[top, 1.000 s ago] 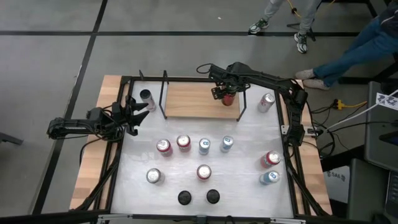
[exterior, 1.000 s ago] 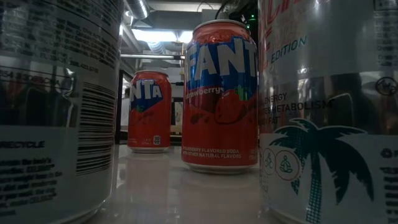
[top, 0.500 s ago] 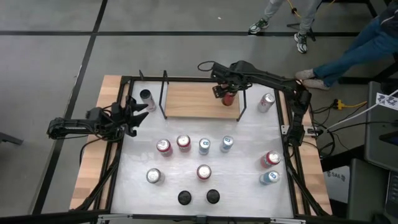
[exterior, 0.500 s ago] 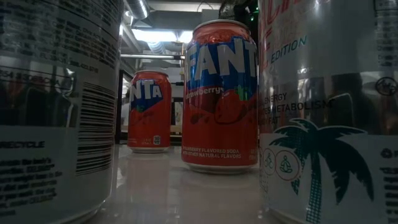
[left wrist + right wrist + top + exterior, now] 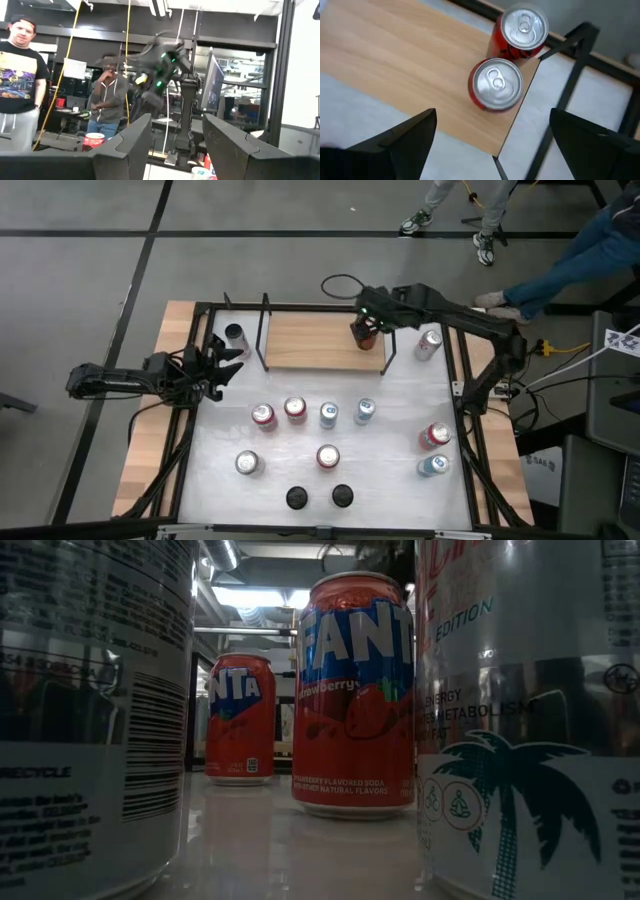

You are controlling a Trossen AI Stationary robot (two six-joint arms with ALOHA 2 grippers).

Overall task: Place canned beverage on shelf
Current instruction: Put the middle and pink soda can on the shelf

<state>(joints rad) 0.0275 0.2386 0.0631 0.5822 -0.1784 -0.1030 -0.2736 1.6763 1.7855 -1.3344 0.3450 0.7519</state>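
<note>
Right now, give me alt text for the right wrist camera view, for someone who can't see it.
Two red cans, one and another, stand upright close together at one end of the light-wood shelf, silver tops showing. The open right gripper hangs above them, holding nothing, a black rod beside the shelf's end.

Light-wood shelf with thin black upright rods, lying flat at 12 o'clock on the desk. Red canned beverage stands upright on its 3 o'clock end, silver top up, near the edge.
</note>
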